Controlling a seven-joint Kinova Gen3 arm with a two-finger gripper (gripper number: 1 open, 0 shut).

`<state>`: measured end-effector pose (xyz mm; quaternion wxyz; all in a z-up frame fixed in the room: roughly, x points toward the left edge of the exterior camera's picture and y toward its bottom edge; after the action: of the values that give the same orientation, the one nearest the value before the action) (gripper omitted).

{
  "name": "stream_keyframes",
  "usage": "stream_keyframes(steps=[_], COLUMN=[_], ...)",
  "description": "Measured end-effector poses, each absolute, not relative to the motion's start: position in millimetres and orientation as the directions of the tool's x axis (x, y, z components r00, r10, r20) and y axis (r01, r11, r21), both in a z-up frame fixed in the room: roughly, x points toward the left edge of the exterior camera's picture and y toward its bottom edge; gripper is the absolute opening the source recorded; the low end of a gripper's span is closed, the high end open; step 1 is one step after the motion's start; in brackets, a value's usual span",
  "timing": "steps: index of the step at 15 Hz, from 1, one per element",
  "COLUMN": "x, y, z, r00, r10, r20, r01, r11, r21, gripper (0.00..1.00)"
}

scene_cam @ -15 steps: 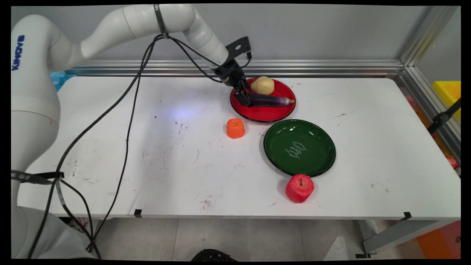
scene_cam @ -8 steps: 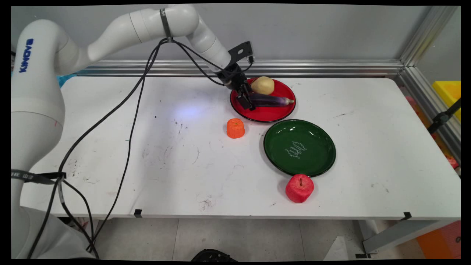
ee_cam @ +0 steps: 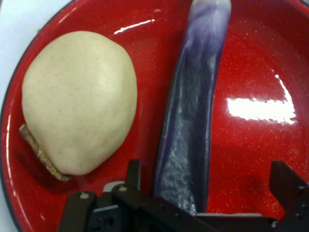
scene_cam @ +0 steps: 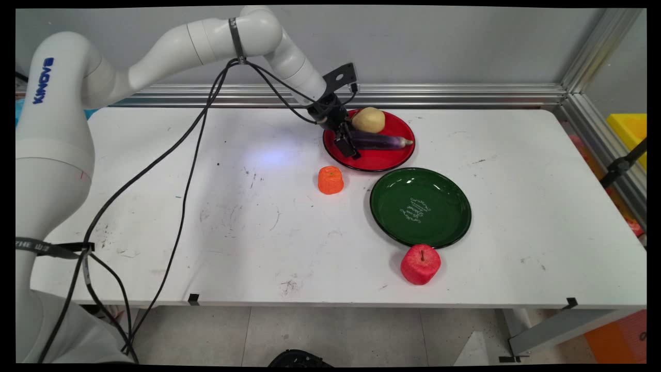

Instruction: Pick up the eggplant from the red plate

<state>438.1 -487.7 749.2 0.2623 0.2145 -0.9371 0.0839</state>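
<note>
On a red plate (scene_cam: 377,161) at the back of the table lie a purple eggplant (scene_cam: 384,140) and a pale potato (scene_cam: 368,120). My gripper (scene_cam: 348,147) hangs low over the plate's left part, at the eggplant's thick end. In the hand view the gripper (ee_cam: 207,171) is open and straddles the eggplant (ee_cam: 193,121). One finger (ee_cam: 133,174) stands between eggplant and potato (ee_cam: 79,101), the other finger (ee_cam: 285,179) over bare red plate (ee_cam: 260,63). Neither finger touches the eggplant.
A small orange fruit (scene_cam: 330,180) sits just in front of the red plate. A green plate (scene_cam: 439,196) lies to the near right of it, with a red apple (scene_cam: 420,264) at its front rim. Black cables hang from the arm over the table's left half.
The gripper has shifted slightly right and toward the near side along the red plate, dropping closer over the eggplant's thick end. The objects have stayed put.
</note>
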Motion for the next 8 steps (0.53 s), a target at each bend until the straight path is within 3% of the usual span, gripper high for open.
stream_keyframes(steps=[8], x=[435.3], y=[-490.9], z=[744.6], r00=[-0.765], r10=[-0.35], r20=[0.54], r01=[-0.445], r11=[0.894], r21=[-0.05], gripper=[1.0])
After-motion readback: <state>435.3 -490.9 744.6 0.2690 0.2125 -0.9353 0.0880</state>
